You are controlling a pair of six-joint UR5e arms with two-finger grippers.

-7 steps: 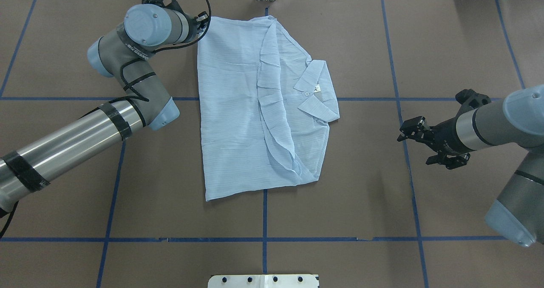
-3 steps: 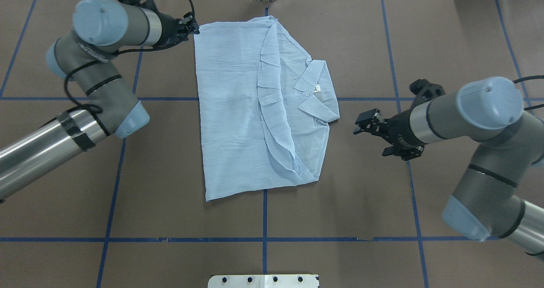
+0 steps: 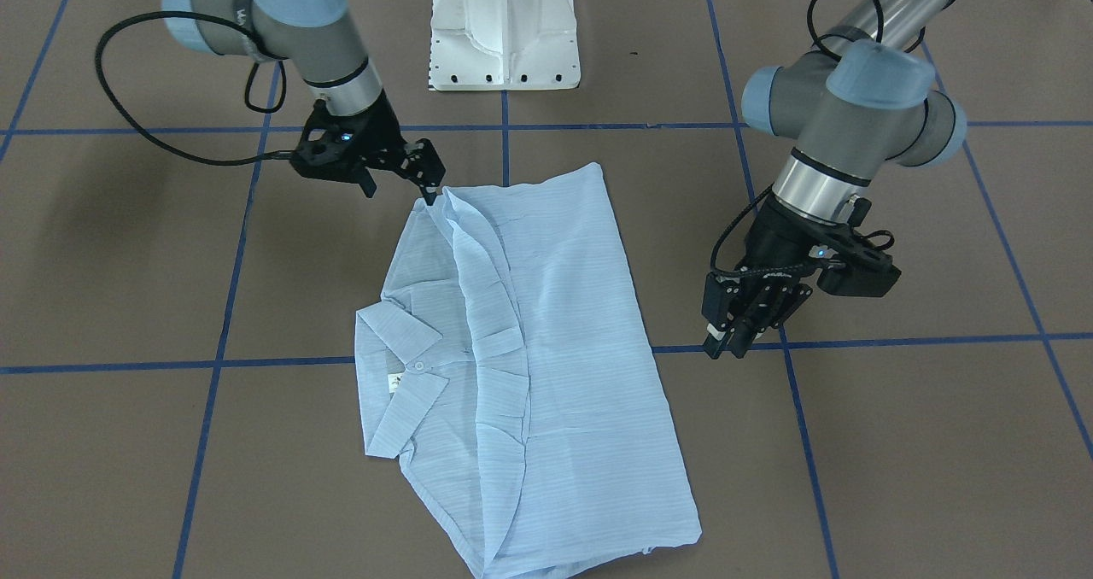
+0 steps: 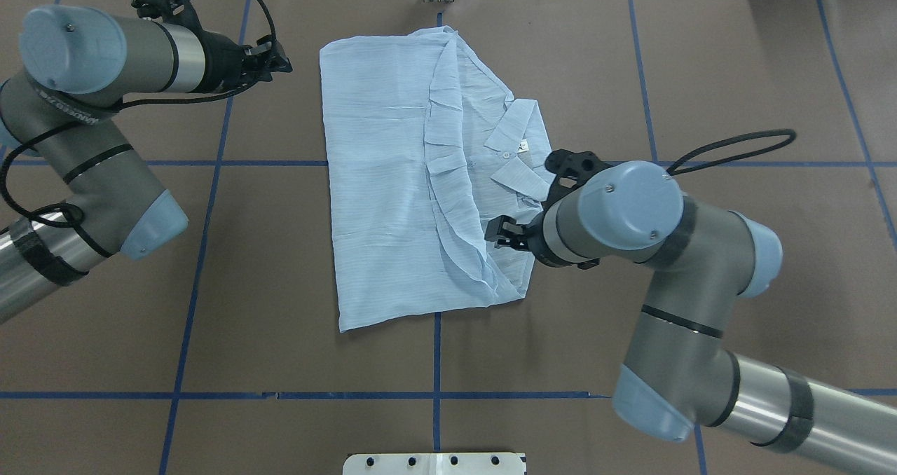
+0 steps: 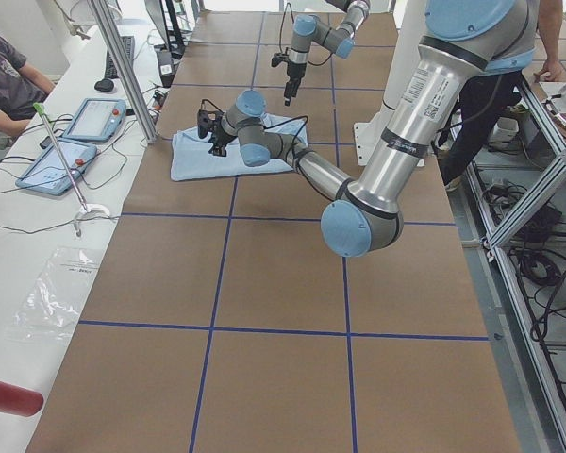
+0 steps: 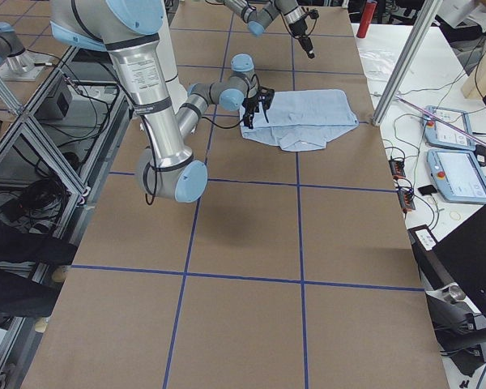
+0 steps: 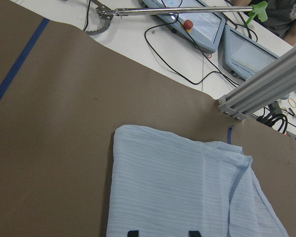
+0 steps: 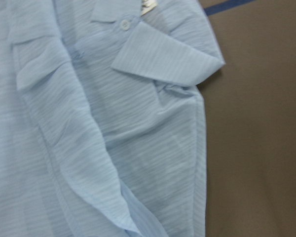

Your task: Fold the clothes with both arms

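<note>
Surface: A table (image 4: 280, 321) covered in brown paper and squared off by blue tape lines (image 4: 436, 363) carried the work.
Shirt: The pale-blue striped shirt (image 4: 392, 181) lay flat across the central tape line. It was already folded narrow, with its collar (image 4: 522, 149) toward the robot's right and a rumpled ridge of turned-in cloth down its middle.
Left gripper: The left gripper (image 4: 282, 62) stood beside the shirt's far left corner, apart from the cloth. In the wrist view its fingertips (image 7: 132, 232) were spread with nothing between them.
Right gripper: The right gripper (image 4: 499, 233) hung over the shirt's nearer right part, below the collar. Its jaws were parted and empty, and it was clear of the cloth.
Step in hand: This was probably the approach to a grasp for the next cross fold.
Doing it well: Each pinch needed to catch every layer at the edge, not only the top one. The two arms would then have to lift low and travel evenly so the thin cloth stayed square.
Risk: The loose middle ridge looked likely to slide open if one side led.
Room: The white pedestal base (image 3: 504, 32) sat at the table's robot side. Across from it ran a white bench (image 5: 19, 245) with teach pendants (image 7: 202, 19), cables and a red bottle (image 5: 8, 396), behind an aluminium post (image 7: 259, 81). A person (image 5: 5, 71) sat at the bench.
</note>
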